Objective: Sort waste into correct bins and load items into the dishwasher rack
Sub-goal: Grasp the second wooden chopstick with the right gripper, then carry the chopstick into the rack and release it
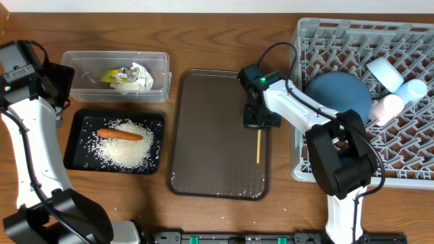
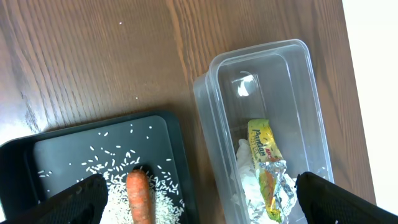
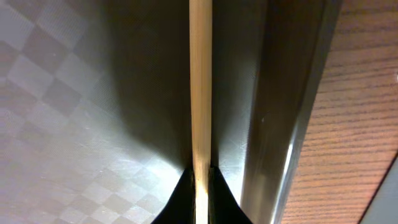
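Note:
My right gripper [image 1: 259, 125] is shut on a wooden chopstick [image 1: 258, 146] over the right side of the brown serving tray [image 1: 203, 135]; the wrist view shows the stick [image 3: 200, 87] pinched between the black fingertips [image 3: 200, 186]. The carrot [image 1: 120, 134] lies on white rice [image 1: 125, 152] in the black tray [image 1: 78, 146]. The clear tub [image 1: 85, 64] holds tissue [image 1: 139, 78] and the yellow-green wrapper [image 1: 112, 76]. My left gripper [image 2: 196, 199] is open, high above both bins. The grey rack [image 1: 325, 41] holds the blue bowl [image 1: 339, 91], a white cup [image 1: 381, 68] and a light-blue cup [image 1: 412, 89].
A pale pinkish cup [image 1: 388, 105] also sits in the rack beside the bowl. A few stray rice grains [image 1: 119, 211] lie on the wooden table left of the black tray. The brown tray's raised rim [image 3: 292, 124] runs just right of the chopstick.

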Robot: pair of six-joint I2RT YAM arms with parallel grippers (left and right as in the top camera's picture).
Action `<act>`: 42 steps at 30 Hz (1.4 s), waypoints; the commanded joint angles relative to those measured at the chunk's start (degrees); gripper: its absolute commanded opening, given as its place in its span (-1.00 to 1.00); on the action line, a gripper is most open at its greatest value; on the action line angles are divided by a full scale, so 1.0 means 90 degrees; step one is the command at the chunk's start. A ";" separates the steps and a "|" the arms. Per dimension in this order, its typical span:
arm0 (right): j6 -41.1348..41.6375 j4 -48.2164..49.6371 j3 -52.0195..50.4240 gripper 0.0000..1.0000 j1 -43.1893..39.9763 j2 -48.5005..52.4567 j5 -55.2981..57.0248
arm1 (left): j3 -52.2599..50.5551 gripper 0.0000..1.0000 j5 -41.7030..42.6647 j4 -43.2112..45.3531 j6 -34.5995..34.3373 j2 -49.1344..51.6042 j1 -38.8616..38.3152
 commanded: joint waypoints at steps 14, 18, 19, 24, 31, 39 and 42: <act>-0.2059 -0.1127 0.2154 -0.98 -0.1486 -0.1270 -0.1253 | 0.0070 0.97 -0.0053 -0.0002 0.0058 -0.0015 0.0027; -0.2684 -0.1202 0.2679 -0.98 -0.2263 -0.1423 -0.1923 | 0.0070 0.97 -0.0053 -0.0002 0.0061 -0.0015 0.0027; -0.2691 -0.1205 0.2737 -0.98 -0.2404 -0.1423 -0.1914 | 0.0070 0.97 -0.0053 -0.0002 0.0061 -0.0015 0.0027; -0.2863 -0.1117 0.2756 -0.98 -0.3164 -0.1321 -0.1928 | 0.0070 0.97 -0.0053 -0.0002 0.0061 -0.0015 0.0027; -0.2965 -0.0750 0.2744 -0.98 -0.3334 -0.0933 -0.1899 | 0.0070 0.98 -0.0053 -0.0002 0.0058 -0.0015 0.0027; -0.2890 -0.0736 0.2744 -0.98 -0.3322 -0.0427 -0.2023 | 0.0070 0.97 -0.0053 -0.0002 0.0061 -0.0015 0.0027; -0.2895 -0.0814 0.2742 -0.96 -0.3317 -0.0347 -0.2050 | 0.0070 0.97 -0.0053 -0.0002 0.0061 -0.0015 0.0027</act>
